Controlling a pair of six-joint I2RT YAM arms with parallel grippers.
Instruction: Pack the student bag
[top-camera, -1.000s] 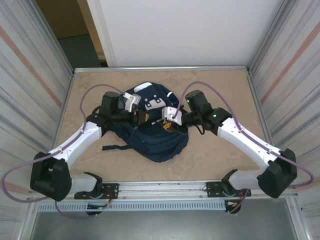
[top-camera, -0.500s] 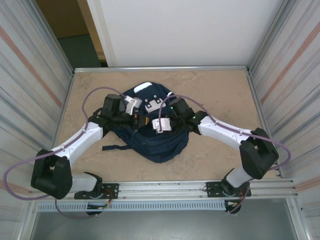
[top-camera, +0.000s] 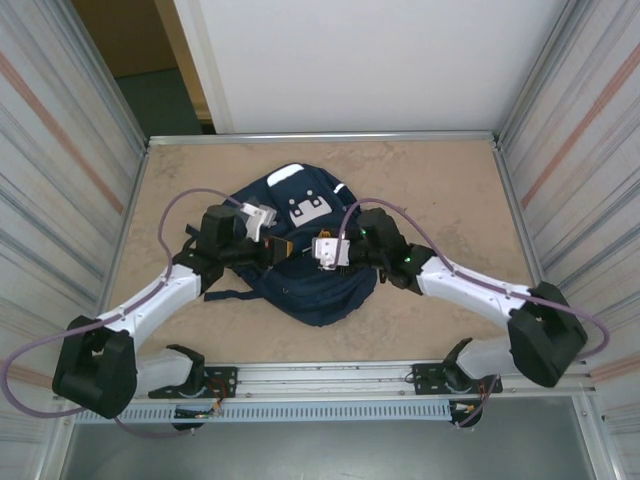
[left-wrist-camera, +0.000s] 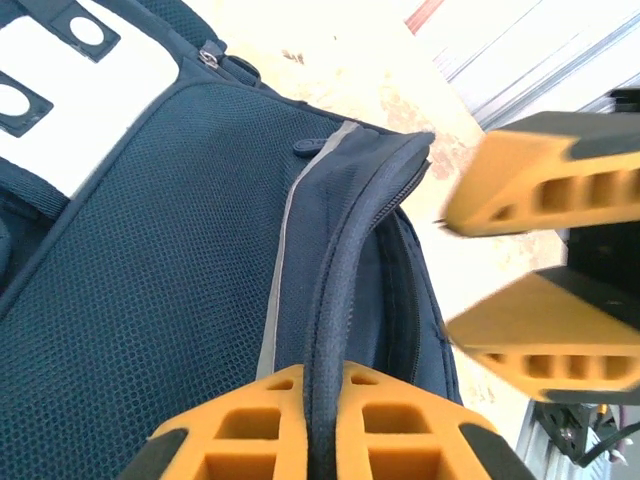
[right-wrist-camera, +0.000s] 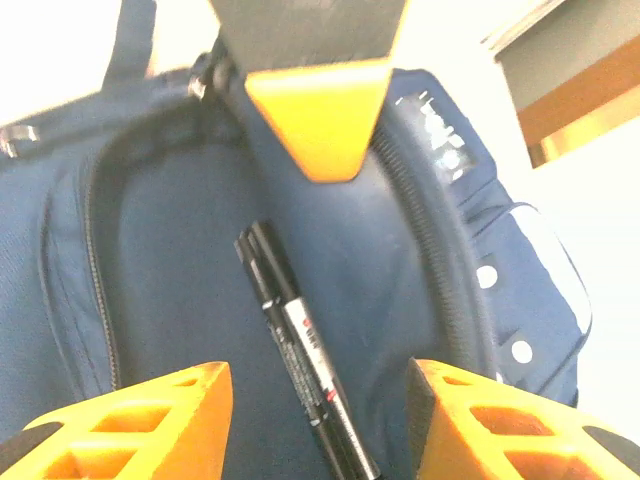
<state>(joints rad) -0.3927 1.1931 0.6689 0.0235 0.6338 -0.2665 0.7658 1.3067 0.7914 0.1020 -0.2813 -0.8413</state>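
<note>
At desk centre, student bag lies flat, compartment unzipped. Left jaws clamped on zip rim, holding opening up. Right jaws part-open, empty, over black marker lying inside. Judgement: bag light, soft, floppy; grip piped zip rim.

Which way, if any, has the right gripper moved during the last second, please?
Yes: the right gripper has shifted slightly left and nearer, away from the table's far rail, and its jaws now stand open over the student bag.
</note>
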